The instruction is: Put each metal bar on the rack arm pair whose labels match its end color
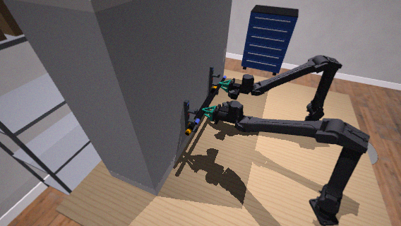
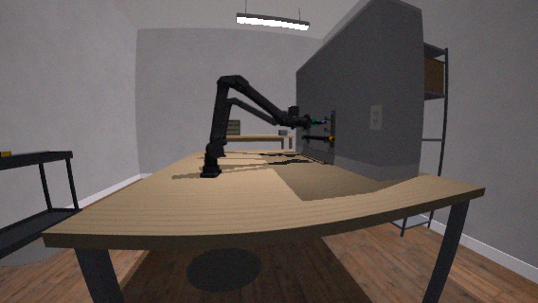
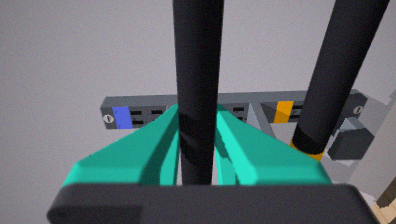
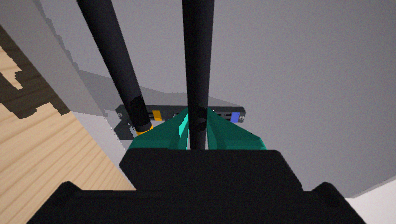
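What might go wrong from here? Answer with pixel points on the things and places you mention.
Possibly: the blue-ended bar [image 1: 212,97] [image 2: 323,122] [image 3: 198,60] [image 4: 198,60] is held out from the rack [image 1: 186,114] [image 2: 332,128] [image 3: 235,97] [image 4: 175,108], above the orange-ended bar [image 1: 188,131] [image 2: 317,138] [image 3: 350,55] [image 4: 117,65].
1. Opening early could drop it onto the lower bar.
2. If the left pincer [image 1: 204,112] [image 2: 314,122] [image 3: 197,113] and right pincer [image 1: 221,84] [image 4: 197,112] move unevenly, it may tilt and miss a rack arm.
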You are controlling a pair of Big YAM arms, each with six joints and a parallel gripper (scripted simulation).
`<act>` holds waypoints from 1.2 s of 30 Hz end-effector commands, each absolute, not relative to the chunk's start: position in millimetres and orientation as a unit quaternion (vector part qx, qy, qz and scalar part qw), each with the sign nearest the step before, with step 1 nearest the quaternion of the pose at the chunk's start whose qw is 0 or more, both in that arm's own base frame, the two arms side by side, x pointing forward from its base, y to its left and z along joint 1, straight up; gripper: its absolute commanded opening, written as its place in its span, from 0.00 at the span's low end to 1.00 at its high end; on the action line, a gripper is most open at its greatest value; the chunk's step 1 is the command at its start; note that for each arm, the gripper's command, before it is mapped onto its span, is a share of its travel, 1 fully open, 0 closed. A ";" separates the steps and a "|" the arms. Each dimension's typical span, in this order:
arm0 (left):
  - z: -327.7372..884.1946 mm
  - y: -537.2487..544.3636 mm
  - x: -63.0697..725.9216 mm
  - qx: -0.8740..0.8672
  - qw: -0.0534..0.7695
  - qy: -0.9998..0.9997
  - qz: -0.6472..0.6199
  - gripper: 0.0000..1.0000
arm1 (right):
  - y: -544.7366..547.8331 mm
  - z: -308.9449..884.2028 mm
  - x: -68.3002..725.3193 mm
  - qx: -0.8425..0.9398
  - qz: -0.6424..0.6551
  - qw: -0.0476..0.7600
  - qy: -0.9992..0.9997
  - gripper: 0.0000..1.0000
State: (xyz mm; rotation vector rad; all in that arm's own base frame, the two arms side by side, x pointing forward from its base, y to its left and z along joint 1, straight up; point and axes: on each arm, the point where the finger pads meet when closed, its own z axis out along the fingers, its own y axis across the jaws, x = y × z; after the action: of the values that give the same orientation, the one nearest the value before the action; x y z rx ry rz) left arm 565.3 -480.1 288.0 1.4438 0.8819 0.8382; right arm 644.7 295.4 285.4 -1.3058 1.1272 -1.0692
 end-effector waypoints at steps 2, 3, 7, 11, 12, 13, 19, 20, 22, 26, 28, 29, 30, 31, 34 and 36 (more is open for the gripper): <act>349.7 -467.8 564.0 0.571 0.629 0.374 0.373 0.00 | 298.2 322.0 644.9 -0.518 -0.458 0.556 0.461 0.00; 348.9 -467.8 564.0 0.571 0.629 0.374 0.373 0.00 | 298.3 321.3 645.1 -0.518 -0.458 0.556 0.461 0.00; 347.3 -467.7 564.0 0.571 0.629 0.374 0.373 0.00 | 298.3 320.0 645.4 -0.518 -0.458 0.556 0.461 0.00; 343.3 -468.1 564.4 0.571 0.629 0.374 0.373 0.00 | 298.4 316.3 647.1 -0.518 -0.458 0.556 0.461 0.00; 342.3 -468.2 564.5 0.571 0.629 0.374 0.373 0.00 | 298.4 315.4 647.5 -0.518 -0.458 0.556 0.461 0.00; 341.3 -468.3 564.6 0.571 0.629 0.374 0.373 0.00 | 298.5 314.5 647.9 -0.518 -0.458 0.556 0.461 0.00; 335.4 -468.9 565.2 0.571 0.629 0.374 0.373 0.00 | 298.6 309.0 650.3 -0.518 -0.458 0.556 0.461 0.00; 334.4 -469.0 565.3 0.571 0.629 0.374 0.373 0.00 | 298.6 308.1 650.7 -0.518 -0.458 0.556 0.461 0.00; 332.4 -469.2 565.5 0.571 0.629 0.374 0.373 0.00 | 298.6 306.2 651.5 -0.518 -0.458 0.556 0.461 0.00; 330.6 -469.7 565.9 0.571 0.629 0.374 0.373 0.00 | 298.5 305.3 651.9 -0.518 -0.458 0.556 0.461 0.00; 328.7 -470.2 566.3 0.571 0.629 0.374 0.373 0.00 | 298.4 304.4 652.3 -0.518 -0.458 0.556 0.461 0.00; 327.7 -470.5 566.5 0.571 0.629 0.374 0.373 0.00 | 298.3 304.0 652.5 -0.518 -0.458 0.556 0.461 0.00; 326.8 -470.7 566.7 0.571 0.629 0.374 0.373 0.00 | 298.2 303.5 652.7 -0.518 -0.458 0.556 0.461 0.00; 325.8 -471.0 566.9 0.571 0.629 0.374 0.373 0.00 | 298.2 303.0 652.9 -0.518 -0.458 0.556 0.461 0.00; 323.0 -471.8 567.5 0.571 0.629 0.374 0.373 0.00 | 298.0 301.6 653.4 -0.518 -0.458 0.556 0.461 0.00; 321.1 -472.3 567.9 0.571 0.629 0.374 0.373 0.00 | 297.8 300.7 653.8 -0.518 -0.458 0.556 0.461 0.00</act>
State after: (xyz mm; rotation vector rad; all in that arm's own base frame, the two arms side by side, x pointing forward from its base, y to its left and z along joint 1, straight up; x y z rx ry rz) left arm 565.7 -478.1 278.3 1.4203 0.8744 0.8526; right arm 648.0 298.0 275.0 -1.2911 1.1156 -1.0724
